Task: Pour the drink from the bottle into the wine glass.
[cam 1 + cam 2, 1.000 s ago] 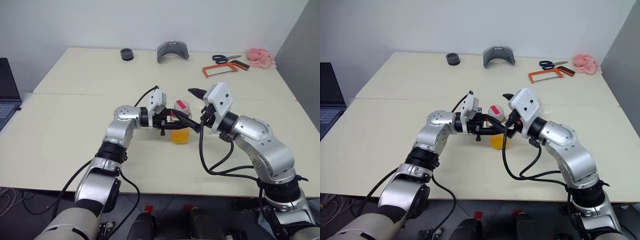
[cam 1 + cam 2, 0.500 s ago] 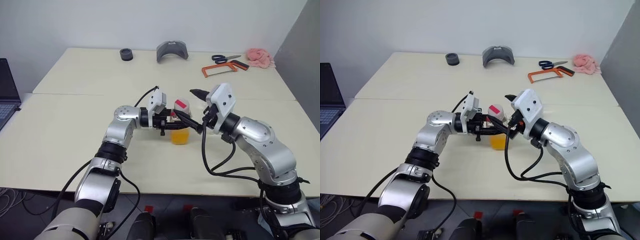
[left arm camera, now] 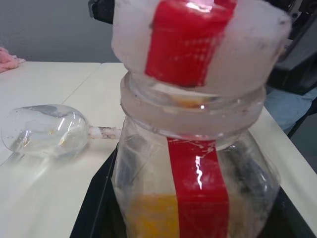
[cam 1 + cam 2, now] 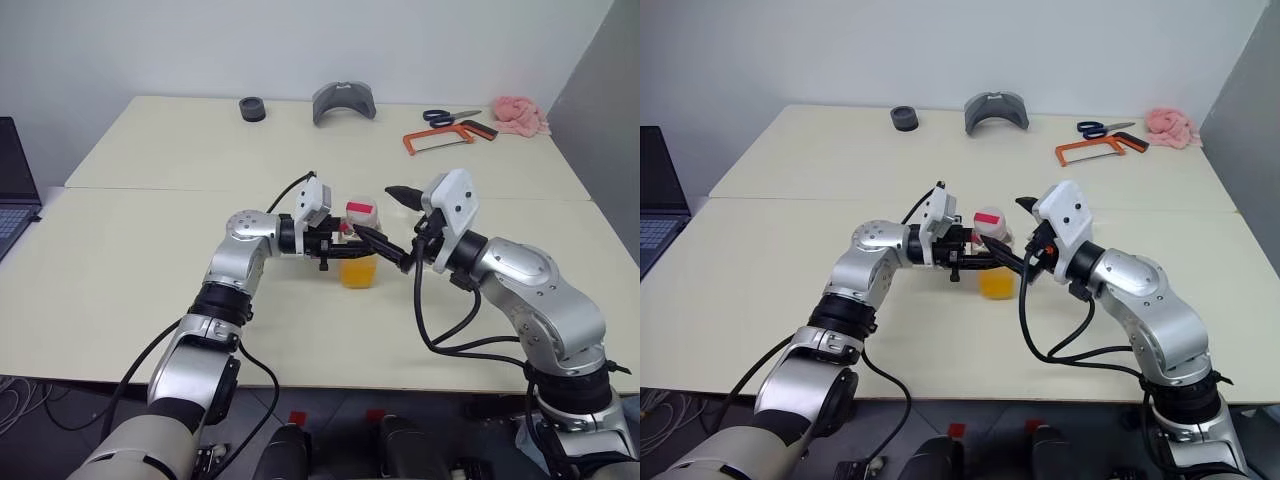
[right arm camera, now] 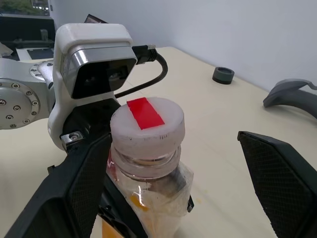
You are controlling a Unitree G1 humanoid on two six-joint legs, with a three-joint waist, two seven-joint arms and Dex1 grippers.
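Observation:
The bottle [image 4: 360, 245] stands upright at the middle of the table [image 4: 150, 260], white cap [image 5: 147, 121] with a red strip on top, and the orange drink [image 4: 360, 272] fills its lower part. My left gripper [image 4: 343, 245] reaches in from the left and is shut on the bottle's body; its dark pads [image 3: 101, 208] press both sides. My right gripper [image 4: 373, 209] comes from the right, open, its two fingers standing wide on either side of the cap without touching it. The wine glass [image 3: 44, 131] lies on its side on the table behind the bottle.
Along the far edge lie a black ring [image 4: 254, 108], a grey curved part [image 4: 345, 100], scissors [image 4: 450, 117], an orange hacksaw [image 4: 450, 137] and a pink cloth [image 4: 522, 115]. A laptop [image 4: 15, 185] sits off the left side.
My right gripper has rolled a little and eased slightly to the right, still open around the cap. The left gripper and the bottle have stayed put.

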